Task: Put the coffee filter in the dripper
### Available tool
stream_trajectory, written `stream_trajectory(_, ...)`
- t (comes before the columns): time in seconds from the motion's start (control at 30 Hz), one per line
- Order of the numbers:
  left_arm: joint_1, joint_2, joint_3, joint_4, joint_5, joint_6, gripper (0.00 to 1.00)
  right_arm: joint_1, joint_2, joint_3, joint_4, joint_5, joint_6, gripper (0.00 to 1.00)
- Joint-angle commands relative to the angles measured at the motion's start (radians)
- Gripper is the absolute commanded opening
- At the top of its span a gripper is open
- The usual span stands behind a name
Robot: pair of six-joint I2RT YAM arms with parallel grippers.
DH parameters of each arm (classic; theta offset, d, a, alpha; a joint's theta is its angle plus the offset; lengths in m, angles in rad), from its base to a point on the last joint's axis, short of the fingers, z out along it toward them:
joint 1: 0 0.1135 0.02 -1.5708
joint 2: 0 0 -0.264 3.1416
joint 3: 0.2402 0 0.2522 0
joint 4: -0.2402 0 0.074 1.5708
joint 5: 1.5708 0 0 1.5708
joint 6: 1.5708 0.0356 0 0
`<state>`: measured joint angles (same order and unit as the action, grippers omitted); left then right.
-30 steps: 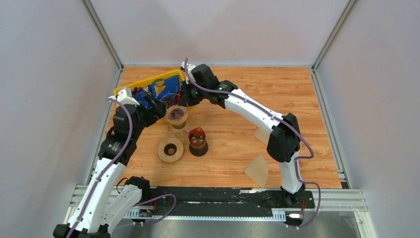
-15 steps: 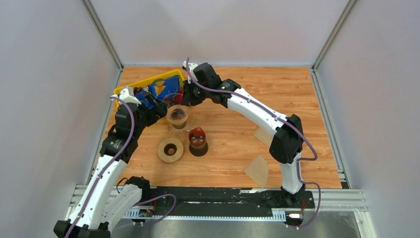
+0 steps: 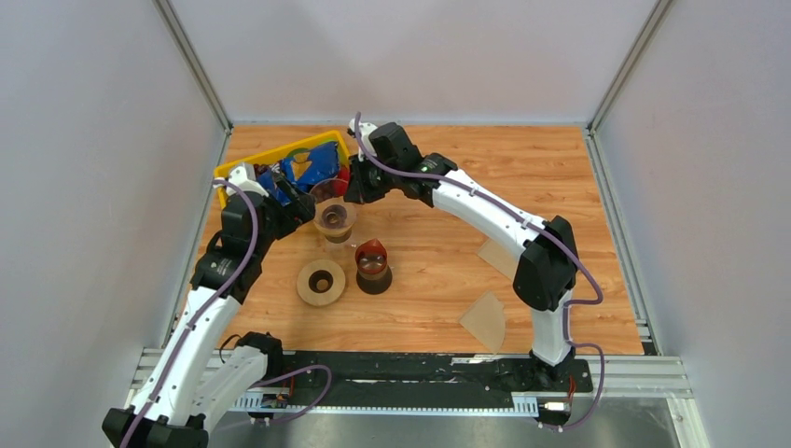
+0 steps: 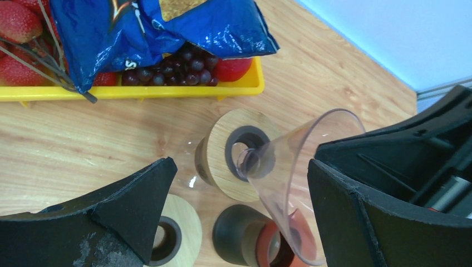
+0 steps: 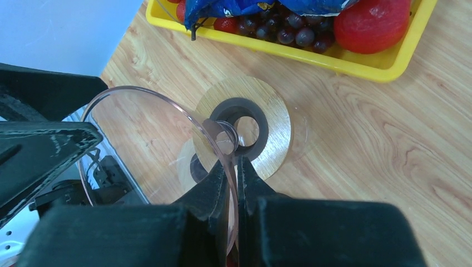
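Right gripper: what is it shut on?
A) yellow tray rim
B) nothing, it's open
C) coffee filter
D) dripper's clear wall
D: in the right wrist view the right gripper has its fingers pressed together on the clear wall of the dripper, while the coffee filter lies flat on the table.

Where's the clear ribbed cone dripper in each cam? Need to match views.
Top external: clear ribbed cone dripper left of centre, just below the yellow plastic fruit tray.
Left wrist: dripper lower centre-right, between the open left gripper; tray above.
Right wrist: dripper centre-left, rim pinched by the right gripper; tray along top.
Shared landmark: the tray.
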<state>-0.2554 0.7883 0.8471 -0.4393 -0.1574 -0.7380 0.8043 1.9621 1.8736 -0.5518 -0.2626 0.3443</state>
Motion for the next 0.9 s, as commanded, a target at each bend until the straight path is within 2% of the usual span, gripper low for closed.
stream_trajectory(0.0, -0.003, 0.016, 0.004, -0.002, -0.018, 0.045, 1.00, -0.005, -0.040, -0.043, -0.010, 0.006, -0.007, 0.04)
stream_trajectory(0.27, -0.003, 0.068, 0.006, 0.036, 0.035, 0.061, 1.00, -0.006, 0.005, -0.033, -0.013, 0.004, 0.010, 0.04)
stream_trajectory(0.67, -0.003, 0.160, 0.020, 0.056, 0.080, 0.062, 1.00, -0.003, -0.021, -0.062, -0.017, -0.029, 0.001, 0.04)
stream_trajectory(0.87, -0.003, 0.192, 0.043, 0.058, 0.092, 0.073, 1.00, -0.001, -0.024, -0.049, -0.026, 0.008, -0.015, 0.04)
